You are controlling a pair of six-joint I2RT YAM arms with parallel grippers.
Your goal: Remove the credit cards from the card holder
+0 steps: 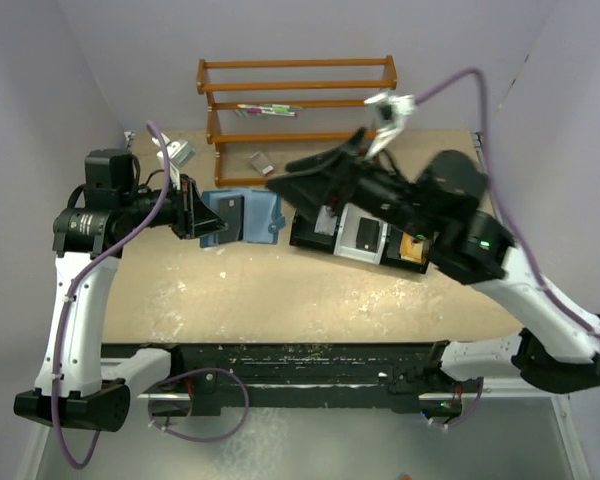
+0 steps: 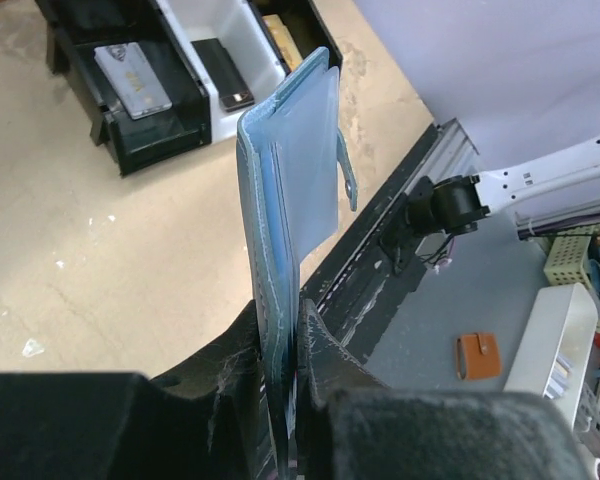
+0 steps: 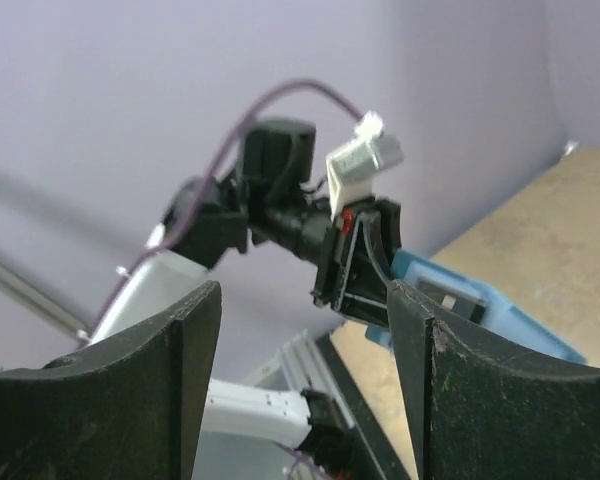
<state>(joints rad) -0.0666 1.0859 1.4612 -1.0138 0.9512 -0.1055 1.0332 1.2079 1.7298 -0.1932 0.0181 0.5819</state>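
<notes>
— Sticking out sideways from the left gripper (image 2: pixel 280 345): the card holder (image 2: pixel 290 190), open, inner face up. Jaws clenched on its near edge. It looks lifted off the counter (image 1: pixel 280 290).
— Anything inside?
— One dark credit card (image 1: pixel 230 212) in a pocket.
— Right gripper (image 3: pixel 302 300)?
— Jaws released, spread wide, grasping nothing. It points at the holder from near, not touching.
— Step?
— Extraction, partway I'd say. A grey card (image 2: pixel 130 80) and a black card (image 2: pixel 225 85) lie in the tray (image 2: pixel 145 150).
— Next?
— Probably line the right jaws up on the exposed card edge, pinch thin and pull straight out. The soft holder may flex.
</notes>
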